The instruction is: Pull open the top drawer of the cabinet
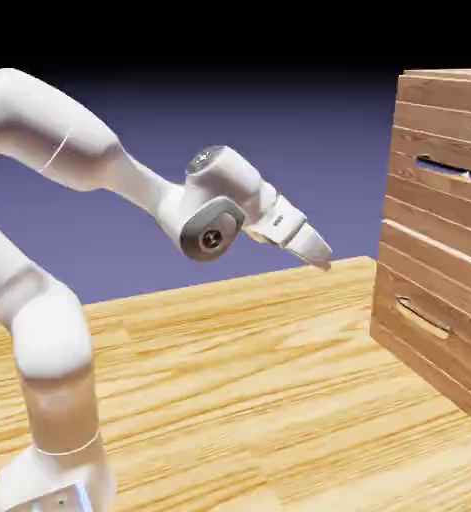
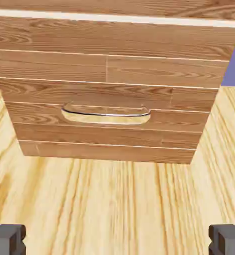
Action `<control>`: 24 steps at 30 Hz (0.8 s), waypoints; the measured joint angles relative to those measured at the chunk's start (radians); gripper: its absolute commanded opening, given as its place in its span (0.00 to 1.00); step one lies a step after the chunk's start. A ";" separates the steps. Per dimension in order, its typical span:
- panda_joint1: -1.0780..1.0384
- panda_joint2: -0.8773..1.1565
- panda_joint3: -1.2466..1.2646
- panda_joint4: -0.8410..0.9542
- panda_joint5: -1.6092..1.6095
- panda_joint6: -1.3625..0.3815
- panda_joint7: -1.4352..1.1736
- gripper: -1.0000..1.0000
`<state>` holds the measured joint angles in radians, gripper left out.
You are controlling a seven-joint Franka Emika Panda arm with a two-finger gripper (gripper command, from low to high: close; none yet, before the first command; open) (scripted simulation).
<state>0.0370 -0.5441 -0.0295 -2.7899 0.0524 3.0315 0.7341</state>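
The cabinet (image 1: 441,120) of reddish-brown planks stands at the right of the exterior view. Its top drawer (image 1: 434,200) carries a dark slot with a thin pale bar handle (image 1: 447,170). My gripper (image 1: 320,256) hangs in the air well to the left of the cabinet, below the level of that handle, tilted down toward the cabinet. In the hand view the grey fingertips (image 2: 7,240) sit far apart at the bottom corners, so the gripper (image 2: 117,241) is open and holds nothing. That view is centred on the lower drawer's handle (image 2: 107,114); of the top drawer (image 2: 114,7) only a strip shows.
The lower drawer (image 1: 429,300) has a similar handle (image 1: 424,317). The wooden table (image 1: 239,400) stretches between the arm's base and the cabinet. My arm's elbow and forearm (image 1: 69,140) arch over the left side.
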 measured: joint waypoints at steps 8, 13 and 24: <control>0.166 0.172 -0.196 0.133 0.348 -0.037 -0.046 1.00; 0.270 0.279 -0.318 0.216 0.565 -0.060 -0.074 1.00; 0.497 0.516 -0.587 0.399 1.044 -0.110 -0.137 1.00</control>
<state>0.5343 -0.0281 -0.6162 -2.3905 1.0962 2.9212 0.5973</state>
